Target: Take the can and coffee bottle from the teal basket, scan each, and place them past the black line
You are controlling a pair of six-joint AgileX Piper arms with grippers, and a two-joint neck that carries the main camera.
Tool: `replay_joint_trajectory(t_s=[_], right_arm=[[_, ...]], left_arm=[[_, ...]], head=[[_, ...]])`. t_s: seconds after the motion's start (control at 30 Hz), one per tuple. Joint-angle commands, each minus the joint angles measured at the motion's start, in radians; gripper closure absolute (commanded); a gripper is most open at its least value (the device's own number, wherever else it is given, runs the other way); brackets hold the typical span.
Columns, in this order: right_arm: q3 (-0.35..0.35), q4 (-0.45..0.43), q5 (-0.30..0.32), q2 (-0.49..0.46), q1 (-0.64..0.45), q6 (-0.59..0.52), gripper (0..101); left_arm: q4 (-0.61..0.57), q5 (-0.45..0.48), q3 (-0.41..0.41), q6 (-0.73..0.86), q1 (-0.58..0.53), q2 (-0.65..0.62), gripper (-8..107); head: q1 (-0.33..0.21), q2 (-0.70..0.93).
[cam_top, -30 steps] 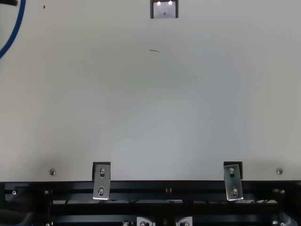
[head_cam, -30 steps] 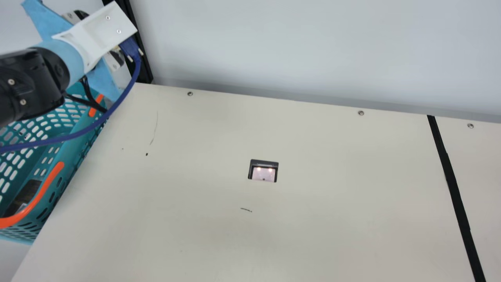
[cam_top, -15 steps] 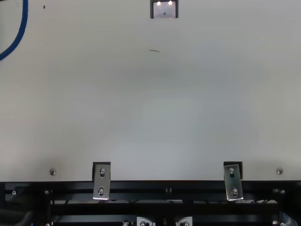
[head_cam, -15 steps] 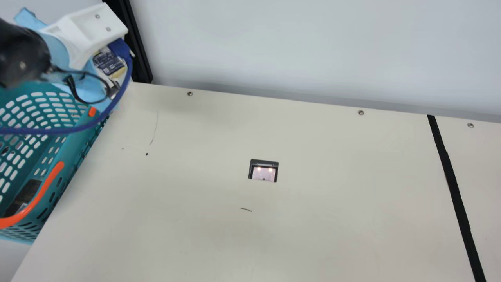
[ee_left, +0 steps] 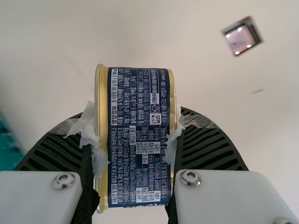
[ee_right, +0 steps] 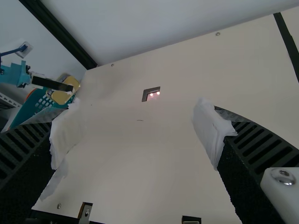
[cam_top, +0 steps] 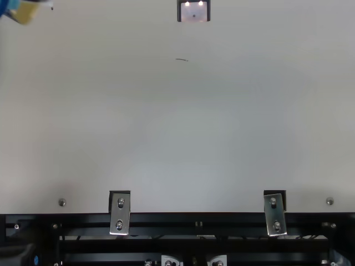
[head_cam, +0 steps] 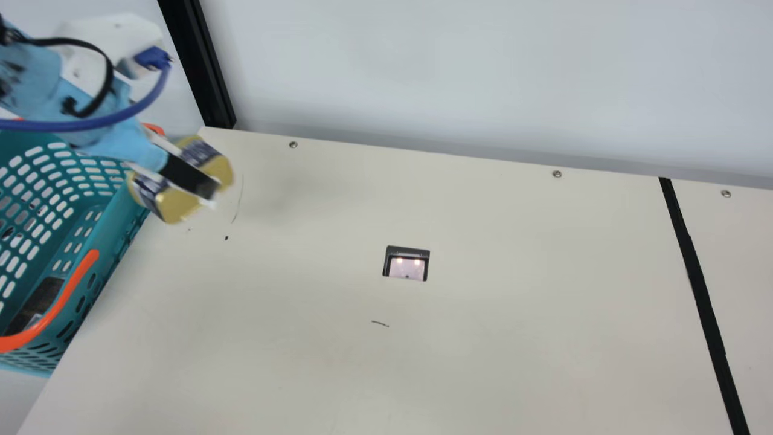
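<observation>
In the left wrist view, the left end effector (ee_left: 135, 144) was closed to the width of the can (ee_left: 140, 102), its 2 fingers clamping the can at opposite ends. In the main view, the can was held near the rim of the teal basket (head_cam: 115, 220), well apart from the scanner (head_cam: 406, 264) in the tabletop (head_cam: 302, 338) and the black line (head_cam: 694, 266). Removal of item 1 of 2 was judged complete; scanning and placement appeared outstanding. A dark item (head_cam: 39, 302) lay in the teal basket; whether it was the coffee bottle could not be confirmed, but that item's full cycle presumably remained. In the top view, part of the can occupied the upper left corner. In the right wrist view, the right end effector (ee_right: 136, 128) was wide open, gripping 0 items.
</observation>
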Motion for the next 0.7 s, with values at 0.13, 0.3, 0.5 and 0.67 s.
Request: replay_joint_trajectory(t_s=[0.13,0.3,0.5,0.67], right_arm=[[0.000,0.000,0.000,0.000,0.000,0.000,0],[0.000,0.000,0.000,0.000,0.000,0.000,0],[0.000,0.000,0.000,0.000,0.000,0.000,0],[0.000,0.000,0.000,0.000,0.000,0.000,0]], left_arm=[[-0.154,0.003,0.179,0.047,-0.077,-0.033,89],[-0.172,0.003,0.244,0.076,-0.152,-0.070,89],[-0.181,0.003,0.292,0.116,-0.234,-0.123,89],[-0.202,-0.080,0.366,0.164,-0.315,-0.164,89]], head=[[-0.002,-0.007],[-0.002,-0.007],[-0.002,-0.007],[-0.002,-0.007]])
